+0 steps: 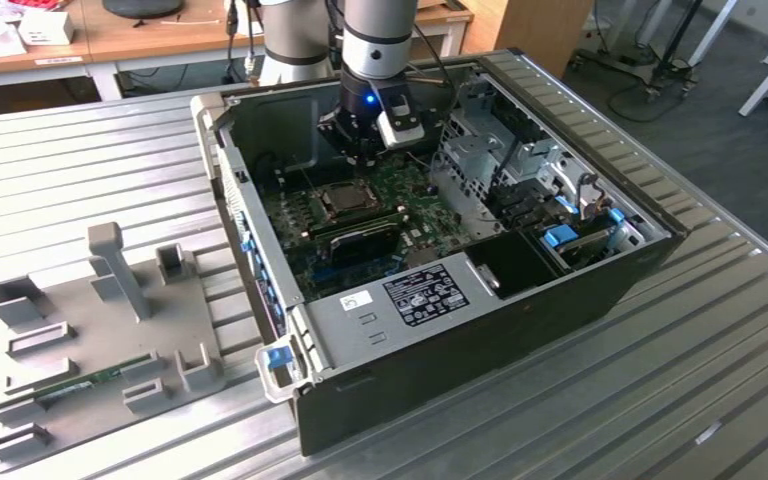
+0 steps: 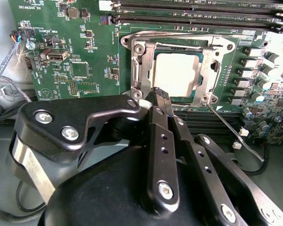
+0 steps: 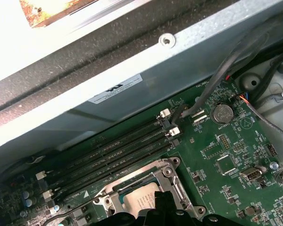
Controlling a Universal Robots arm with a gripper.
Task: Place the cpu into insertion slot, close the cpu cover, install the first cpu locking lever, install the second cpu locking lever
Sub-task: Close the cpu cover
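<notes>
Grey arm [image 1: 377, 35] vertical, reaching down into open black case [image 1: 584, 290] on ribbed metal bench [image 1: 77, 150]. Black tool [image 2: 161, 96] pressed together, empty, tip just beside slot corner. Dull grey square cpu [image 2: 177, 73] seated in insertion slot [image 1: 348, 198] on green motherboard [image 2: 80, 70]. Silvery cut-out cpu cover [image 2: 210, 61] flat over it. Thin wire lever [image 2: 226, 123] angled away from slot.

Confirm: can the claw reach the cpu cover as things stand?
Likely yes. In the second wrist view the claw hangs right at the edge of the cpu cover, and nothing lies across the cover's top to block it.
</notes>
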